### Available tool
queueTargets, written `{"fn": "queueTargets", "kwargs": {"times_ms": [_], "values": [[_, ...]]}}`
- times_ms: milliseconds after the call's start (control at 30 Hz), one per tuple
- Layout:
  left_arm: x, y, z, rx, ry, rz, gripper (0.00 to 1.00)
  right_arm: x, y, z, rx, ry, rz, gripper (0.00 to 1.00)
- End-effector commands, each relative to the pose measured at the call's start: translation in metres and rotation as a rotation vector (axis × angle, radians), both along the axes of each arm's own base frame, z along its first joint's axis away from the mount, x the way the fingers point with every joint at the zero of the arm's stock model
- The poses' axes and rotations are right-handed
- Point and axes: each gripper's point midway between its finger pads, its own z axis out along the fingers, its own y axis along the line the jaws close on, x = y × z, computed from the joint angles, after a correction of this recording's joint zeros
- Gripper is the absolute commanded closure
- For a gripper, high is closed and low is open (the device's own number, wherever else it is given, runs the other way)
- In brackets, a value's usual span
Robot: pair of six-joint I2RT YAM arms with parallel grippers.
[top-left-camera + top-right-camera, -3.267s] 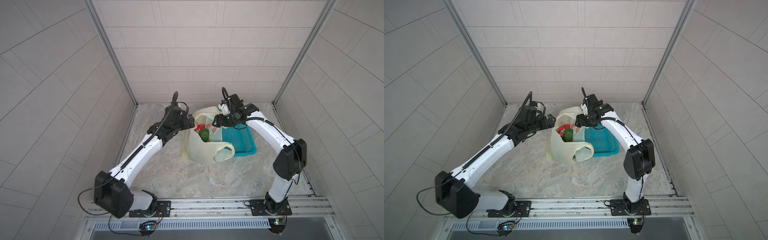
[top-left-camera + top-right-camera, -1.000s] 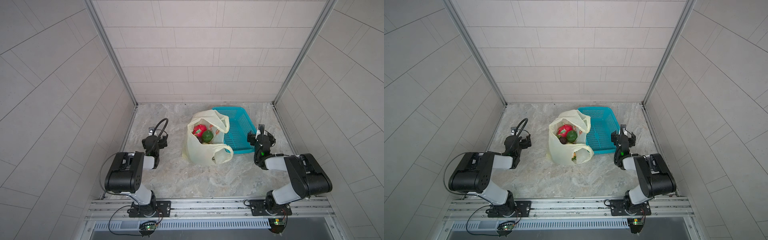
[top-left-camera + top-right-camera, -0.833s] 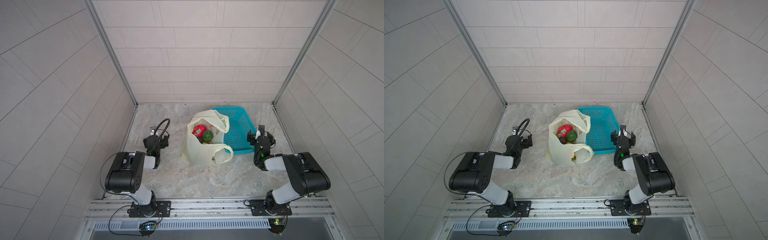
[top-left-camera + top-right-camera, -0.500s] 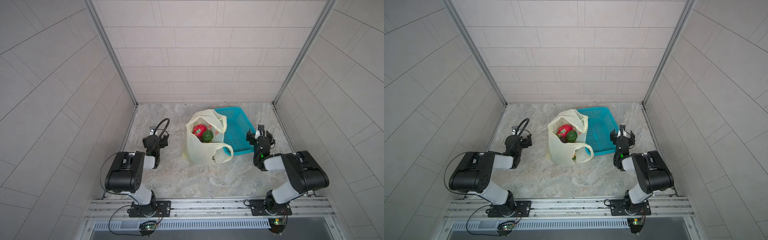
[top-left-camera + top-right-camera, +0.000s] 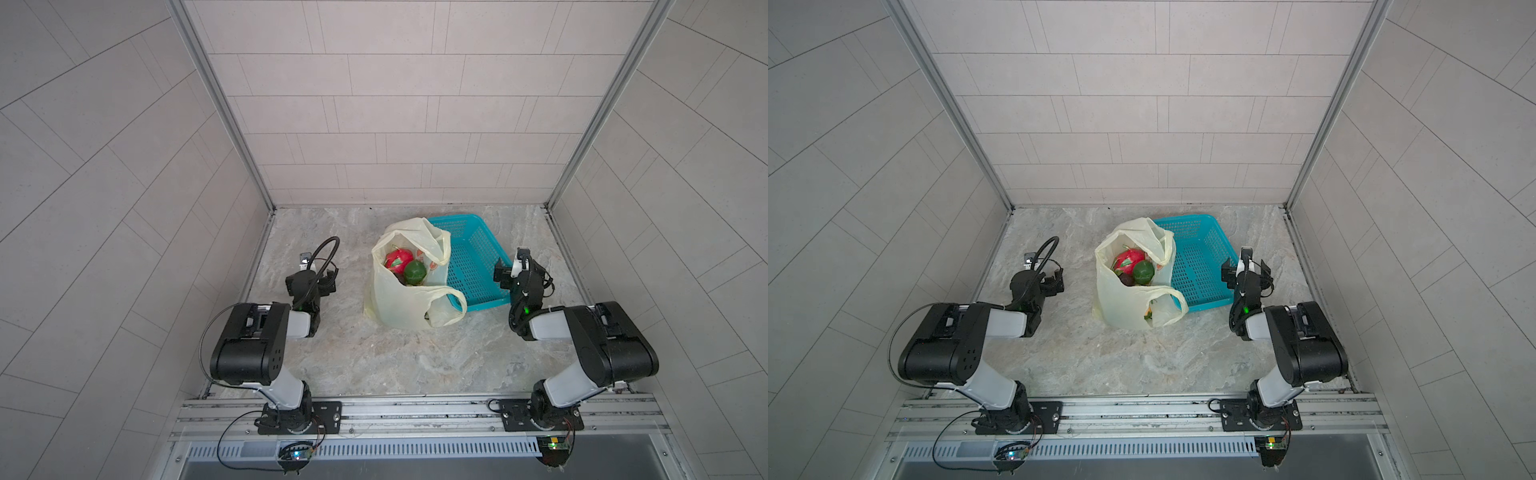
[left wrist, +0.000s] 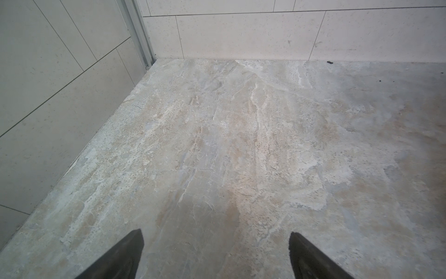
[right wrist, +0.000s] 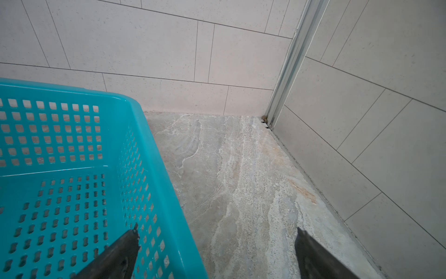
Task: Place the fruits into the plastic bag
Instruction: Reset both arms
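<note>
Right pincer [image 7: 217,230] agape beside teal basket [image 7: 154,154], plastic bag [image 5: 399,307] beyond

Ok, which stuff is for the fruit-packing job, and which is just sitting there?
For the job:
plastic bag
dragon fruit, round green fruit and dark fruit, all in the bag

Just sitting there:
teal basket, beside the bag

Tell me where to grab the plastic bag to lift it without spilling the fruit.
Likely the front loop handle of the plastic bag: it stands open toward the basket, clear of the fruits. Come from the right side with the right gripper, one finger through the loop.
</note>
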Motion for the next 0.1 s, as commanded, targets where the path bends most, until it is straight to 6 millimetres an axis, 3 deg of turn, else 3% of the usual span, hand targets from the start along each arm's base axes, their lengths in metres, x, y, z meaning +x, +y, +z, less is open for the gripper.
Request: {"fn": "queueTargets", "kwargs": {"times_ms": [0, 67], "values": [[0.0057, 0.0005, 0.0096, 0.008, -0.037, 0.002, 0.00, -0.0064, 0.0026, -0.0326, 0.014, 0.119, 0.029, 0.01], [0.0053, 0.0003, 0.0100, 0.008, -0.038, 0.001, 0.00, -0.0072, 0.0037, -0.0308, 0.017, 0.110, 0.035, 0.01]]}}
